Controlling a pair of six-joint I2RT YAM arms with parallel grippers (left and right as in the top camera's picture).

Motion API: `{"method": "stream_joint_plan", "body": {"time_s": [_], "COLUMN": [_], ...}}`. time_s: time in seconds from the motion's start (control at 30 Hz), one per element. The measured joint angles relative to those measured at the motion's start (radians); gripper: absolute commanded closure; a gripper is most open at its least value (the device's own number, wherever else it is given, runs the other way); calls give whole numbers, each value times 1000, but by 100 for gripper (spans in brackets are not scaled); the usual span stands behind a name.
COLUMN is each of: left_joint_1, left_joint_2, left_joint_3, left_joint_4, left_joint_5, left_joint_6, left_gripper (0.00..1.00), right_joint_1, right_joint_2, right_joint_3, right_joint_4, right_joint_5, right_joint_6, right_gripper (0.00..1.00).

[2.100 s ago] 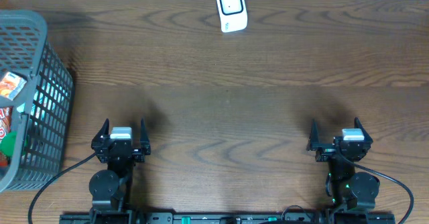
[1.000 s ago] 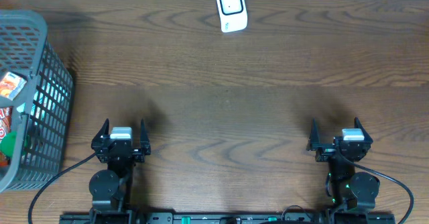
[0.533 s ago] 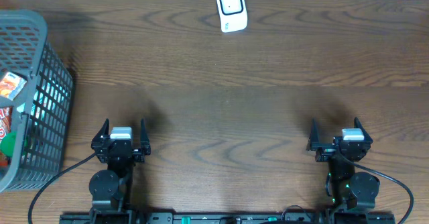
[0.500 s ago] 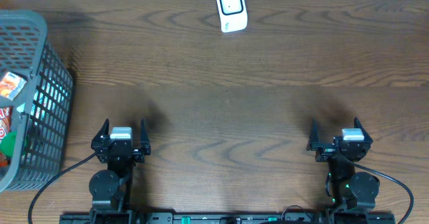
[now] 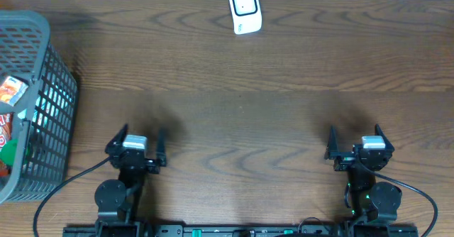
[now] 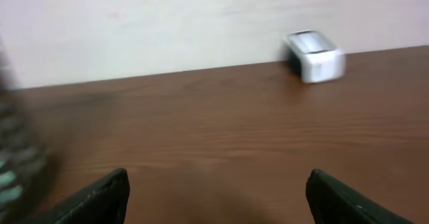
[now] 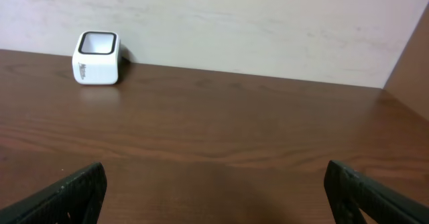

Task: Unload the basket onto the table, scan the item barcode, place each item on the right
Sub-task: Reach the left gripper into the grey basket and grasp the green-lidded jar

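Brown wood-grain table fills the overhead view, with the white scanner at its far edge and a grey mesh basket at the far left. The things to scan lie in that basket. I make out a red-and-orange packet among others, well apart from both my tools. My left gripper and right gripper sit near the front edge, each spread wide and holding nothing.

From the left wrist the picture is smeared. My fingers stand apart at the lower corners, the scanner is far right and the basket is a grey blur at the left edge.

From the right wrist the jaws are wide with bare wood between them, and the scanner is far left against the pale wall.

I judge the packet light, soft, crinkly and probably slippery. I would pinch an upper edge gently, leaving its flat faces free. Where its barcode sits I cannot tell.
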Motion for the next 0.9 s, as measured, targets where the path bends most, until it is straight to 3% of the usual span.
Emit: {"method": "stream_joint_plan", "body": {"time_s": [0.13, 0.27, 0.4, 0.53, 0.63, 0.9], "left_joint_1": [0, 0, 0, 0, 0, 5], "left_joint_2": [96, 319, 580, 801, 908, 1009], "left_joint_3": [24, 158, 523, 961, 1174, 1227], "left_joint_4": [-32, -60, -150, -440, -647, -638], "left_joint_5": [113, 192, 277, 373, 426, 439], "left_joint_6": [-74, -116, -134, -146, -153, -249], "left_gripper": [15, 16, 16, 15, 16, 15], "right_joint_1": [0, 0, 0, 0, 0, 0], "right_joint_2": [0, 1, 2, 2, 2, 2], "right_joint_3": [0, 0, 0, 0, 0, 0], "right_joint_4": [0, 0, 0, 1, 0, 0], "right_joint_5": [0, 0, 1, 3, 3, 3], "right_joint_6": [0, 0, 0, 0, 0, 0], "right_gripper": [1, 1, 1, 1, 1, 1]}}
